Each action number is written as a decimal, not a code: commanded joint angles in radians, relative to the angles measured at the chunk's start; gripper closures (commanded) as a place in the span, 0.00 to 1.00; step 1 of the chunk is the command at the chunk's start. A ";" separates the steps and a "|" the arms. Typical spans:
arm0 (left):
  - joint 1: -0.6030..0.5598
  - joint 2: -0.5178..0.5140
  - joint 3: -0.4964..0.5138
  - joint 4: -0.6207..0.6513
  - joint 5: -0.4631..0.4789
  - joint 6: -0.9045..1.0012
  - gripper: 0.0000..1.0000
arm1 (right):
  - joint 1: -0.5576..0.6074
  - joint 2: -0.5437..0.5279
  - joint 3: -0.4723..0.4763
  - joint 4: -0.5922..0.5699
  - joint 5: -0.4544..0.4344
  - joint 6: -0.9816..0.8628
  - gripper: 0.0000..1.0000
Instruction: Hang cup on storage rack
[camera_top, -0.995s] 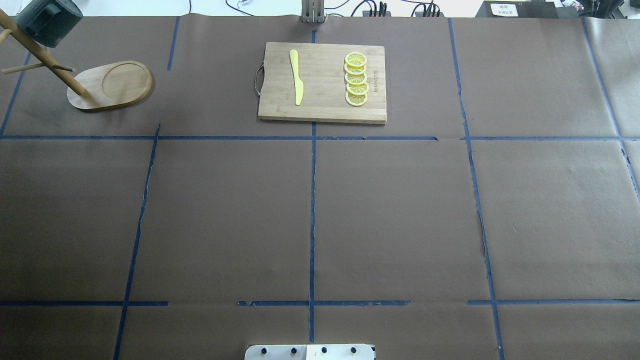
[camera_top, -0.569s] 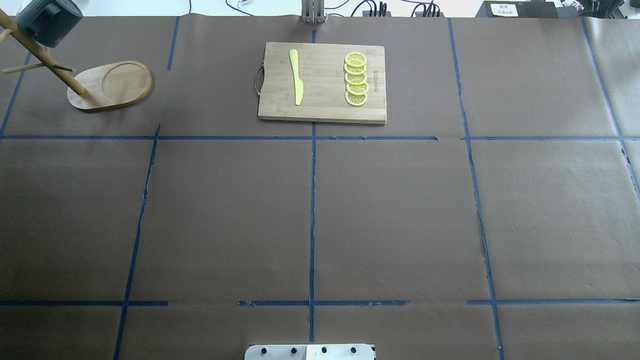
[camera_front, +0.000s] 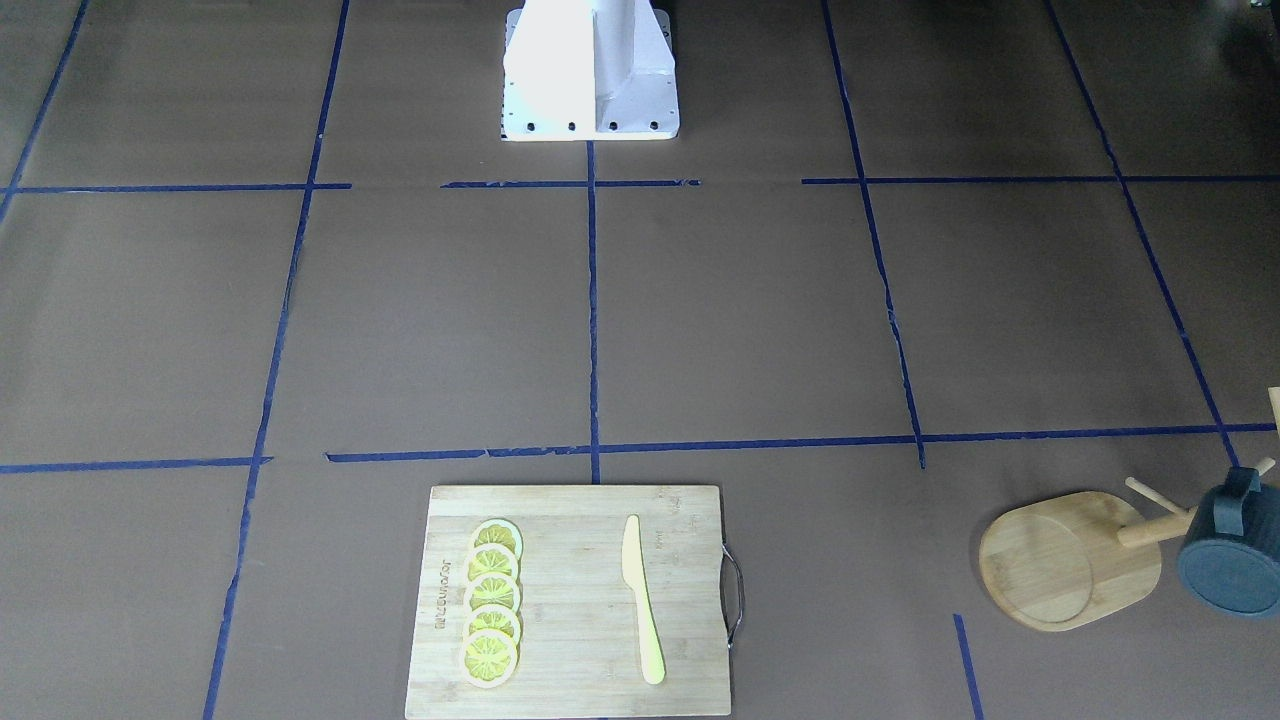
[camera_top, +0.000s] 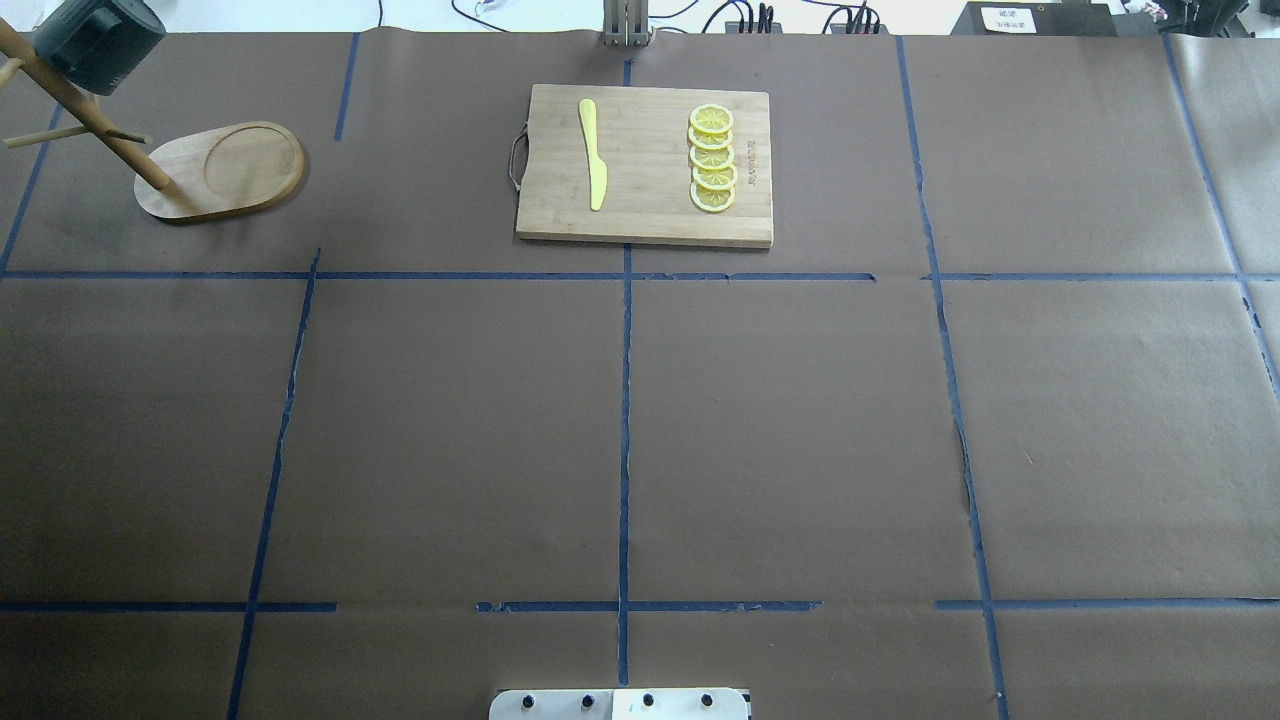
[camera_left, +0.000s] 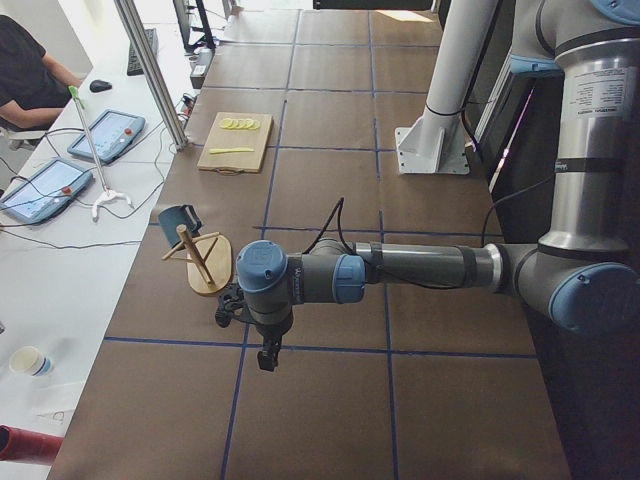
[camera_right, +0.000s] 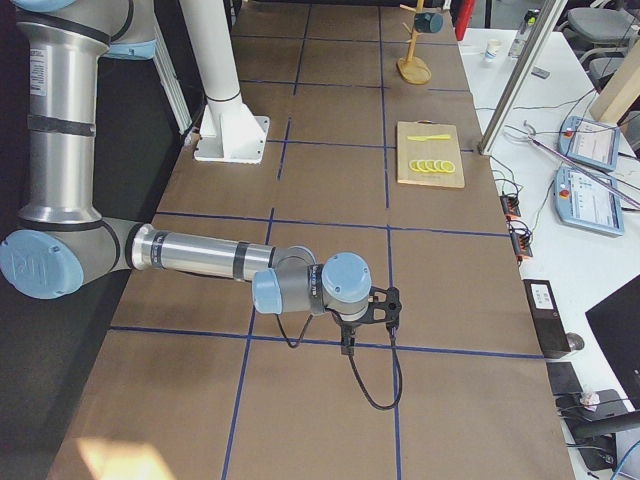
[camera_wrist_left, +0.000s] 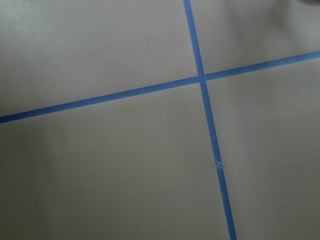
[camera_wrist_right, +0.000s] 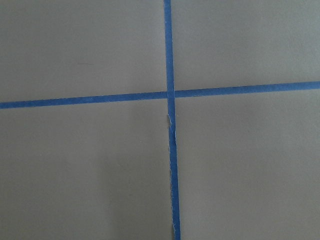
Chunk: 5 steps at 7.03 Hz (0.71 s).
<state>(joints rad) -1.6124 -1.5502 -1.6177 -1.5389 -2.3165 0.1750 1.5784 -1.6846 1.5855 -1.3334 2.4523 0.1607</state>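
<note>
The dark blue-grey cup (camera_top: 95, 45) hangs by its handle on a peg of the light wooden storage rack (camera_top: 225, 170) at the table's far left corner. Both also show in the front view, the cup (camera_front: 1228, 560) beside the rack's base (camera_front: 1060, 560). No gripper is near them. The left gripper (camera_left: 268, 358) shows only in the exterior left view, high over the table on the near side of the rack (camera_left: 210, 270). The right gripper (camera_right: 347, 345) shows only in the exterior right view, far from the rack (camera_right: 413, 70). I cannot tell whether either is open or shut.
A rectangular wooden cutting board (camera_top: 645, 165) with a yellow knife (camera_top: 594, 155) and several lemon slices (camera_top: 712, 158) lies at the far middle. Blue tape lines cross the brown paper. The robot's white base (camera_front: 590, 70) stands at the near edge. Both wrist views show only paper and tape.
</note>
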 joint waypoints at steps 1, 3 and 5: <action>0.000 -0.001 0.002 -0.009 -0.001 -0.038 0.00 | 0.000 -0.003 -0.010 0.000 0.001 0.005 0.00; 0.000 0.002 0.002 -0.010 0.000 -0.037 0.00 | 0.003 -0.001 -0.015 -0.001 -0.013 0.004 0.00; 0.000 0.002 0.002 -0.010 0.000 -0.037 0.00 | 0.043 0.019 0.004 -0.092 -0.058 -0.006 0.00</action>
<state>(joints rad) -1.6122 -1.5479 -1.6154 -1.5492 -2.3164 0.1380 1.6045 -1.6785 1.5804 -1.3604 2.4091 0.1595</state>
